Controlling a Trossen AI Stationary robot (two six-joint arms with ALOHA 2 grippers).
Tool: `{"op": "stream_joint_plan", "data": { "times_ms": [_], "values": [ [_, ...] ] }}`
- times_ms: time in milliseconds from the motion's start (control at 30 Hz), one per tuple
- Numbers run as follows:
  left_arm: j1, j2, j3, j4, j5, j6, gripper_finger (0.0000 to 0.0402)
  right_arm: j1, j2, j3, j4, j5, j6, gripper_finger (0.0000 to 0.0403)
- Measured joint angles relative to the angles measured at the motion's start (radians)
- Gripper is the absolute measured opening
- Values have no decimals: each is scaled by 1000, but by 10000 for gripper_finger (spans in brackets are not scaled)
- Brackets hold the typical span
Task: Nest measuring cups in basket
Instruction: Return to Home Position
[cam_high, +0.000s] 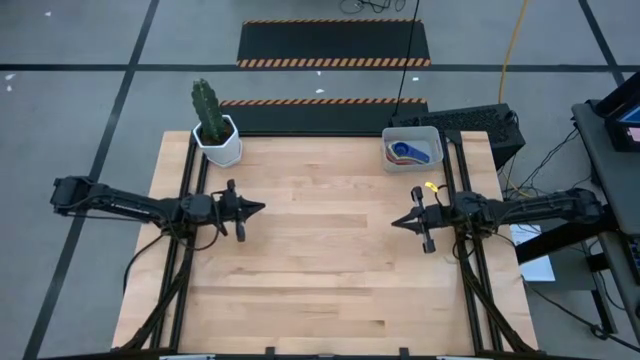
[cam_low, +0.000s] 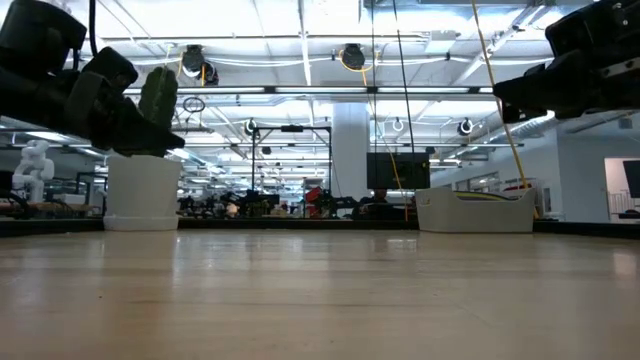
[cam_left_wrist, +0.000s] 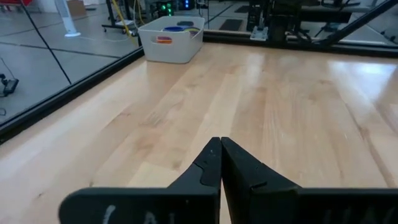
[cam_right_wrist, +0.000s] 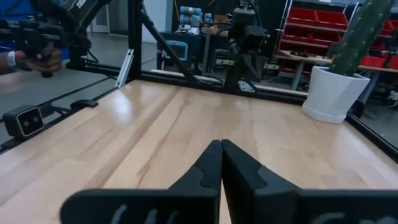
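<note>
1. The measuring cups (cam_high: 408, 152) sit nested inside the basket (cam_high: 413, 130), which stands at the far right corner of the table (cam_high: 320, 270). Dark blue shows uppermost with a bit of red beside it. I cannot count all seven from these views.
2. The risk, as I judge it, is that the basket is close to the table's edges on two sides. A wide or low swing of the right gripper (cam_high: 396, 222) could push it off or tip the stack.
3. That gripper hovers above the boards, apart from the basket, its fingers pressed together and holding nothing.
4. The left gripper (cam_high: 258, 208) faces it from across the table, likewise closed and empty.
5. Between the two tips the wood lies open. The cactus pot (cam_high: 220, 145), at the far left corner, is the only other obstacle.
</note>
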Motion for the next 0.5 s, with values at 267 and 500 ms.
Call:
{"op": "stream_joint_plan", "data": {
  "times_ms": [267, 500],
  "values": [
    [0, -49, 0, -33, 5, 80, 5, 0, 0, -1, 0, 2, -1, 0],
    [0, -178, 0, -165, 27, 94, 9, 1, 0, -1, 0, 2, -1, 0]
  ]
}}
